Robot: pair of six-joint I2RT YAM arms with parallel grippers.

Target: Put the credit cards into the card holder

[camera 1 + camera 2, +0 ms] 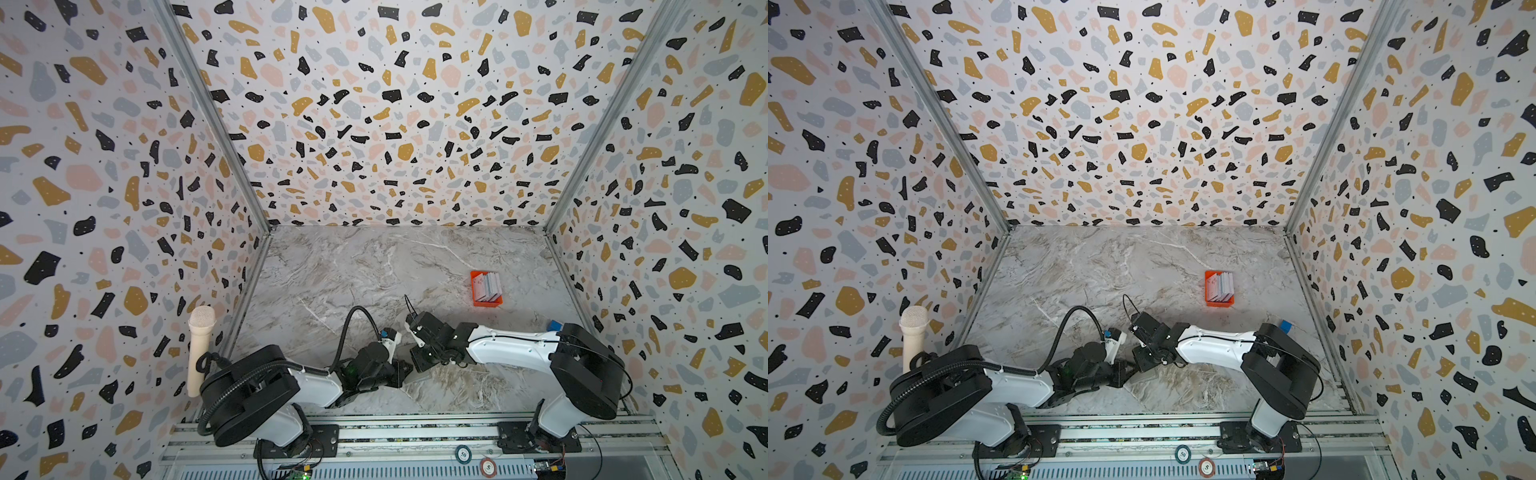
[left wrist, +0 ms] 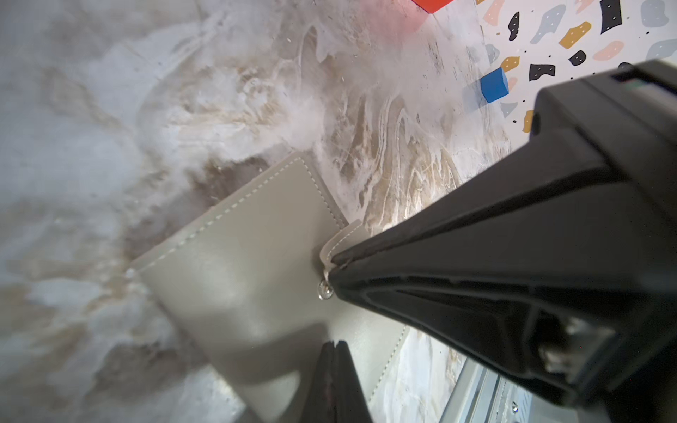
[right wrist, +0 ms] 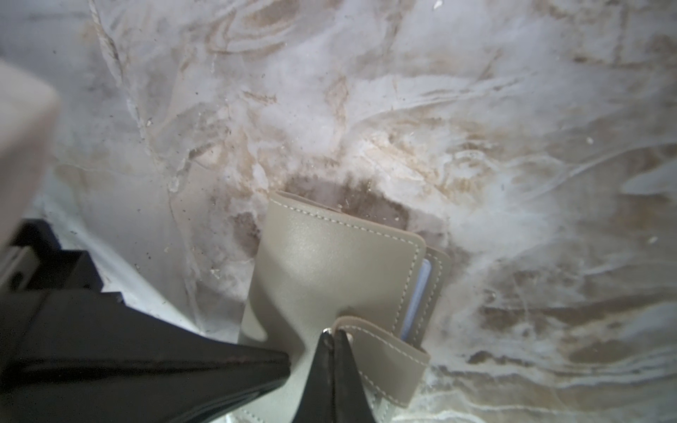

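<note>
The card holder (image 3: 329,256) is a grey stitched wallet lying folded on the marble near the front middle; only a sliver (image 1: 419,377) shows between the arms in both top views. Its tab (image 3: 381,348) curls up off the snap button (image 2: 325,291). My right gripper (image 3: 331,334) is shut, its tip wedged at the tab's end beside the snap; whether it pinches the tab I cannot tell. My left gripper (image 2: 333,345) is shut, tip resting on the holder's cover. The credit cards (image 1: 487,286), mostly whitish, stand on edge at the back right.
The cards sit in a small orange tray (image 1: 478,302). A blue cube (image 1: 555,325) lies by the right wall behind the right arm. A beige microphone (image 1: 200,353) stands at the left wall. Two poker chips (image 1: 463,454) rest on the front rail.
</note>
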